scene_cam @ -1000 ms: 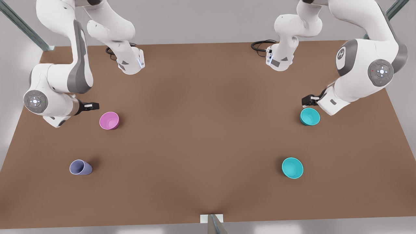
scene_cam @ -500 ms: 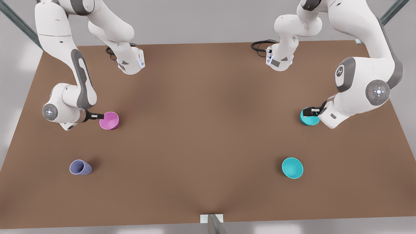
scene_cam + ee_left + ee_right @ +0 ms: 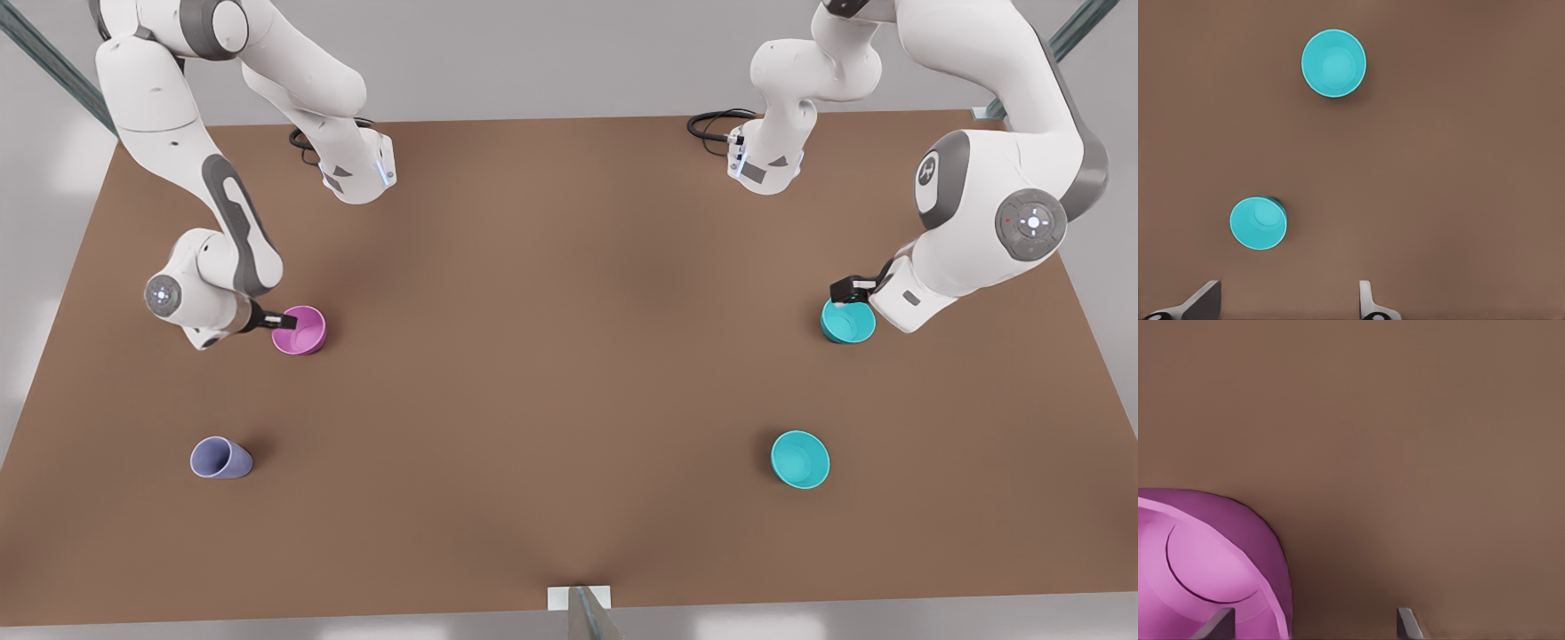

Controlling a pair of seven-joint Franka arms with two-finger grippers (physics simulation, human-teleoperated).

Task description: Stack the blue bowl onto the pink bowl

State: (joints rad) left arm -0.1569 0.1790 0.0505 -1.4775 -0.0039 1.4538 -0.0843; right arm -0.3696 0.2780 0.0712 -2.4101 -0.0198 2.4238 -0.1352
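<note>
Left gripper (image 3: 845,291) spread open, poised high above blue bowl (image 3: 847,320), likely lining up rim grasp. Right gripper (image 3: 283,319) open, straddling pink bowl (image 3: 300,330) rim, likely lining up a grasp.

Magenta pink bowl (image 3: 300,330); teal blue bowl (image 3: 847,320); lighter cyan bowl (image 3: 800,459); lavender cup (image 3: 220,459); brown table (image 3: 569,356).

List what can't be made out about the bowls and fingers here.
Pink bowl: mostly cut off by the right wrist view's edge.
Right gripper: front view, too small to tell whether its fingers touch the pink bowl's rim.
Left gripper: the front view looks from overhead, which hides its height above the blue bowl.
</note>
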